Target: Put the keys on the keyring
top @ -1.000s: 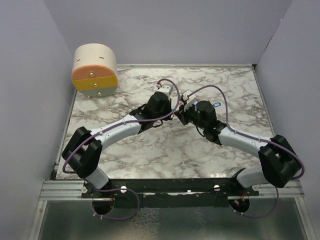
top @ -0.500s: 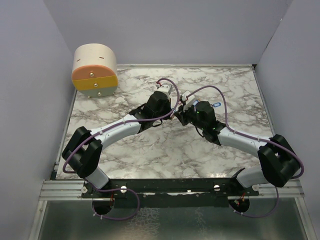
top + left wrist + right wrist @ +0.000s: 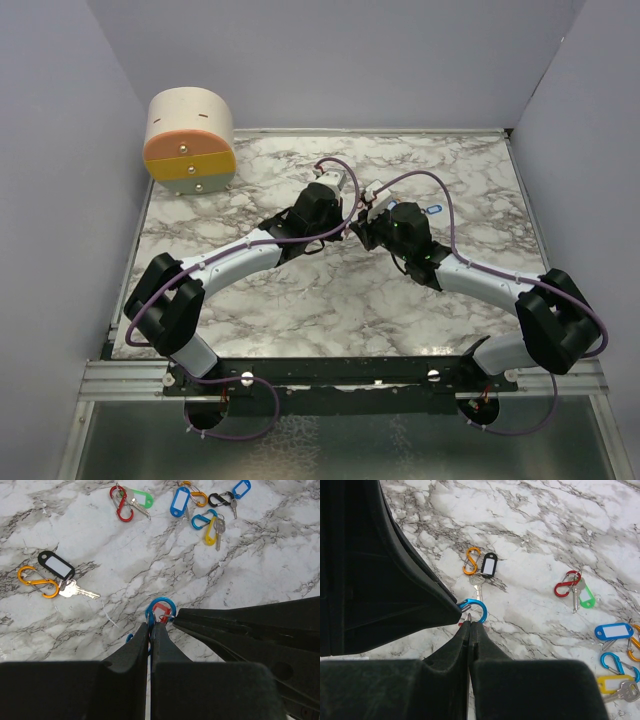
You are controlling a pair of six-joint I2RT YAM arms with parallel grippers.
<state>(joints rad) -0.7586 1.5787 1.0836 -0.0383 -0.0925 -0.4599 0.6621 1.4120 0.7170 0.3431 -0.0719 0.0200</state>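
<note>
Marble tabletop (image 3: 250, 570) beneath clenched jaws: left gripper (image 3: 151, 625) nips blue keyring (image 3: 161, 599) at its tips, right gripper (image 3: 470, 624) shut against it by red key (image 3: 161, 611); likely light, stiff, slippery, so hold the rim.

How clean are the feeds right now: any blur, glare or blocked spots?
Top external: evenly lit, no glare, but the arms hide the grasp point. Left wrist: sharp, blue carabiner clear, fingers featureless black. Right wrist: sharp too; the left gripper blacks out its left side.
</note>
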